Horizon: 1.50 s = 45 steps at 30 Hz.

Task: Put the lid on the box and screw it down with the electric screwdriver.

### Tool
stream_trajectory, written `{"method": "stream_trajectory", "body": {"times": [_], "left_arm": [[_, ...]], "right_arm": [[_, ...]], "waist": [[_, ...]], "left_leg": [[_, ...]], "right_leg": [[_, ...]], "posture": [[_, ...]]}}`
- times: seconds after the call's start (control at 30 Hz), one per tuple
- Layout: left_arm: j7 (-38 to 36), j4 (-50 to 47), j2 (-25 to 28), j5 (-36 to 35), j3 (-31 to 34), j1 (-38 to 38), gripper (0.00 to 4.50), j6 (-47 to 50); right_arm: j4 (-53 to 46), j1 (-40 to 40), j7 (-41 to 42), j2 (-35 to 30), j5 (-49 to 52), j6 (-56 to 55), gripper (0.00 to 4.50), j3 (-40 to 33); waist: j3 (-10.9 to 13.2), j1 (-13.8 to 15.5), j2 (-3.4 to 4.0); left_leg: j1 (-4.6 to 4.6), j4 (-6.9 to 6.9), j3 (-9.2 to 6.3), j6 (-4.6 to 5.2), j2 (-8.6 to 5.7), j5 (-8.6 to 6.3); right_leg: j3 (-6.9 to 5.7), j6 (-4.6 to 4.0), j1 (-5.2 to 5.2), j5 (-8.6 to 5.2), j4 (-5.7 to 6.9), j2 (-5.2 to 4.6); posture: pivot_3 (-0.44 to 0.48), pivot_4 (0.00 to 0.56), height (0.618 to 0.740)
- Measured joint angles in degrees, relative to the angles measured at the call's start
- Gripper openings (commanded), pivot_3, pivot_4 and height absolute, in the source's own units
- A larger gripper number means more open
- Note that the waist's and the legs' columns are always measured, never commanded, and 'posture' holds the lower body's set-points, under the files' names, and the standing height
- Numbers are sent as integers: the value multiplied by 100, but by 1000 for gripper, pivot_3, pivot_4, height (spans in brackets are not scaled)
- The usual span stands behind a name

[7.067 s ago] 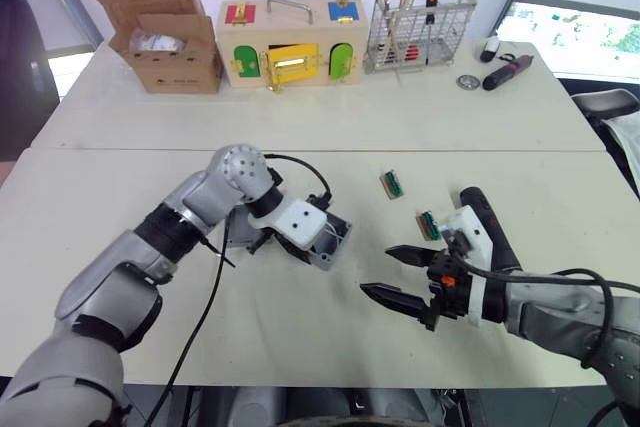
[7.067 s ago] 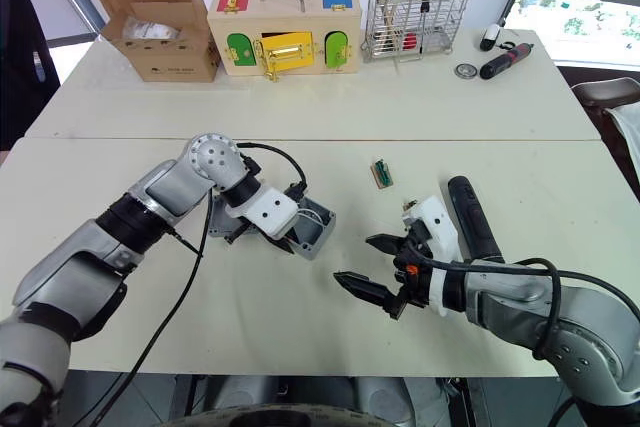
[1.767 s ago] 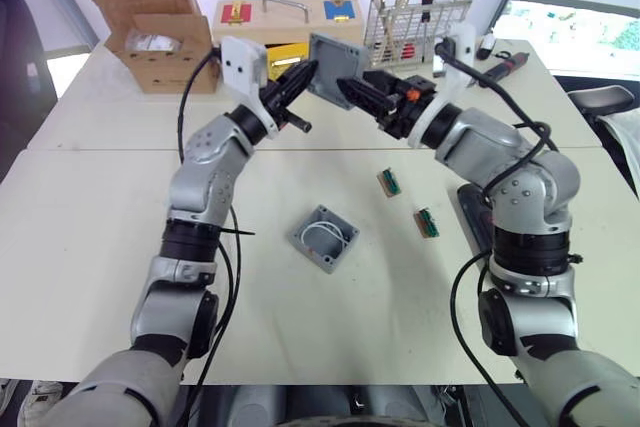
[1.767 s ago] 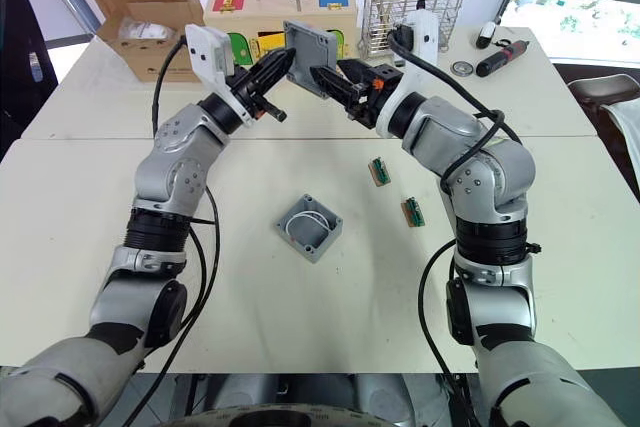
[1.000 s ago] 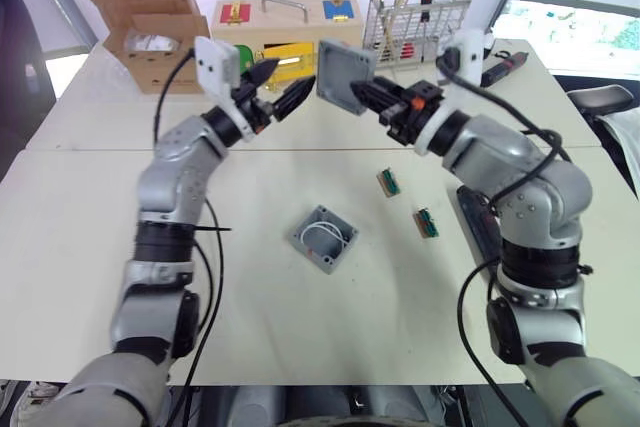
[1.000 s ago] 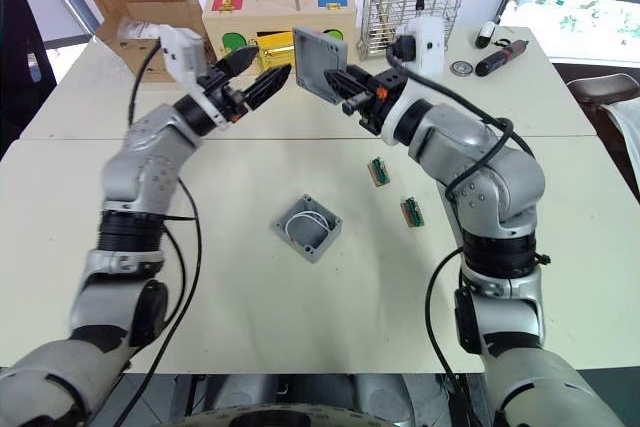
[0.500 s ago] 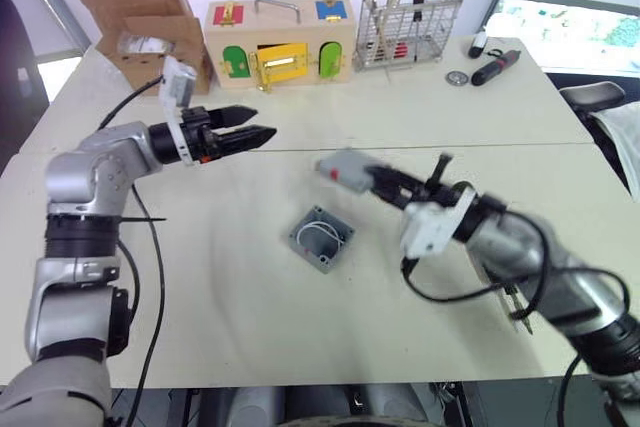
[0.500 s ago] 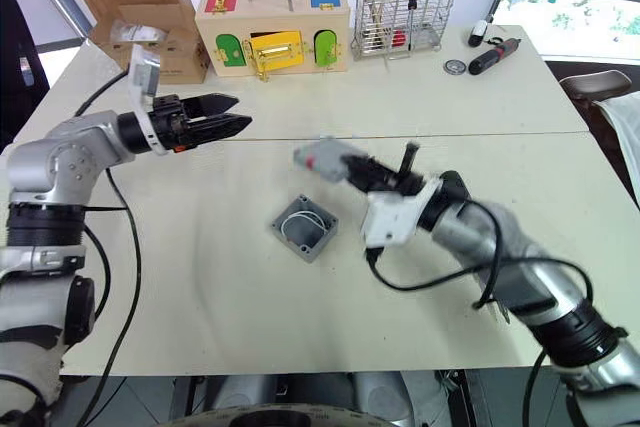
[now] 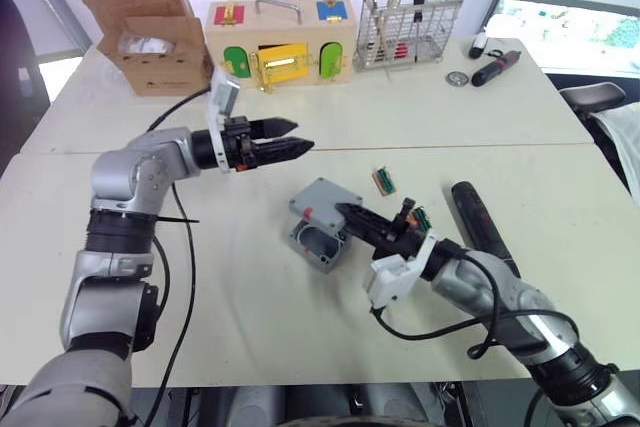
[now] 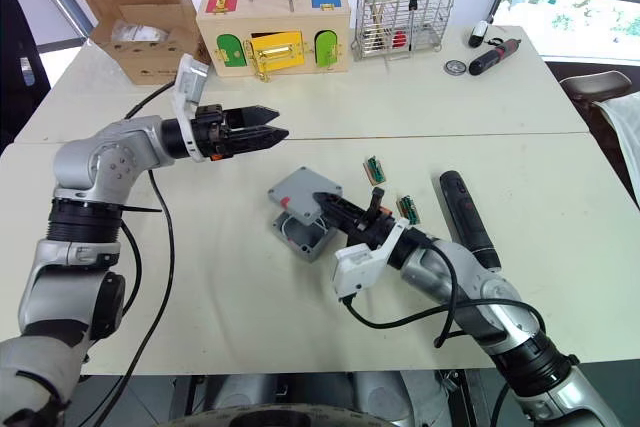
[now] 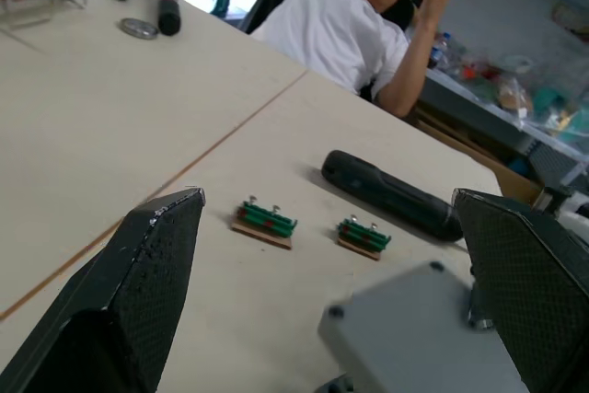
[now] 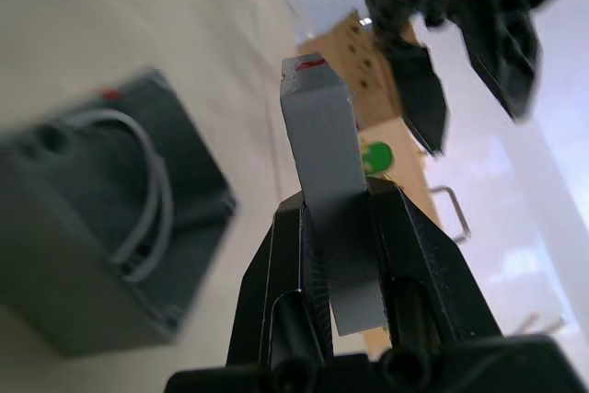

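The grey box (image 9: pixel 318 246) sits open on the table's middle, a white wire coiled inside it. My right gripper (image 9: pixel 352 216) is shut on the lid (image 9: pixel 322 199), a flat grey square with a small red mark, held tilted just above the box's far edge. In the right wrist view the lid (image 12: pixel 322 158) stands edge-on between my fingers (image 12: pixel 285 255), with the box (image 12: pixel 101 209) beside it. My left gripper (image 9: pixel 298 137) hovers open above the table, behind and to the left of the box. The electric screwdriver (image 9: pixel 480 225) lies on the table to the right.
Two small green terminal blocks (image 9: pixel 385 181) (image 9: pixel 423 219) lie between box and screwdriver. Along the far edge stand a cardboard box (image 9: pixel 150 22), a wooden latch box (image 9: pixel 280 42) and a wire basket (image 9: pixel 410 27). A small dark tool (image 9: pixel 496 68) lies far right. A person (image 11: pixel 354 29) sits beyond the table.
My right gripper has carried the lid down and back toward me, to just over the box. The open left gripper has swung right, toward the table's middle.
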Motion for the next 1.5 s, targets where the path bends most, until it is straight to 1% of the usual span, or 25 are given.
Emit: {"method": "stream_trajectory", "body": {"times": [0.2,0.37,0.47,0.5,0.53,0.6,0.83,1.07,1.33,1.5], "left_arm": [[-240,-235,81,132,-242,206,4447,-37],[-598,-600,390,303,-467,351,4447,-201],[-746,-729,486,415,-582,436,3641,-381],[-777,-778,490,440,-599,451,3224,-424],[-811,-801,491,452,-615,462,2614,-464],[-850,-837,491,476,-643,493,1630,-511],[-868,-909,484,573,-751,551,1630,-572],[-896,-907,378,735,-920,656,1630,-778],[-1011,-906,269,862,-1116,832,1630,-926],[-1138,-1133,305,929,-1218,873,1630,-1009]], "right_arm": [[134,137,-12,68,-301,-341,170,177],[308,165,-51,122,-434,-407,170,183],[333,180,-91,135,-499,-411,170,176],[336,185,-105,158,-538,-395,170,174],[343,187,-116,195,-581,-369,170,173],[345,190,-130,235,-626,-329,170,172],[328,331,-201,301,-767,-198,170,68],[99,606,-206,346,-915,-109,170,1],[94,624,-217,347,-985,-114,170,0],[92,622,-195,359,-1035,-109,170,1]], "waist": [[0,4,0],[0,-4,1],[0,14,1],[0,21,1],[0,23,1],[0,24,1],[0,25,1],[0,20,1],[-1,26,1],[-1,26,1]], "left_leg": [[1,0,0,0,0,0],[2,0,0,0,0,0],[2,0,0,0,0,0],[2,2,0,0,0,0],[2,2,0,0,0,0],[2,2,0,0,0,0],[3,2,-1,0,-1,0],[4,2,0,0,-1,0],[7,3,-1,0,0,0],[8,3,0,0,0,0]], "right_leg": [[0,0,1,0,1,0],[1,0,2,0,1,0],[1,0,4,0,1,0],[1,0,5,0,0,0],[1,0,6,0,0,0],[1,0,6,0,0,0],[1,0,8,0,1,0],[1,0,9,0,1,1],[1,0,14,0,1,1],[1,0,16,0,1,0]], "posture": [[0,150,740],[0,150,740],[0,150,740],[0,150,740],[0,150,740],[0,150,740],[0,150,740],[0,150,740],[0,150,740],[0,150,740]]}}
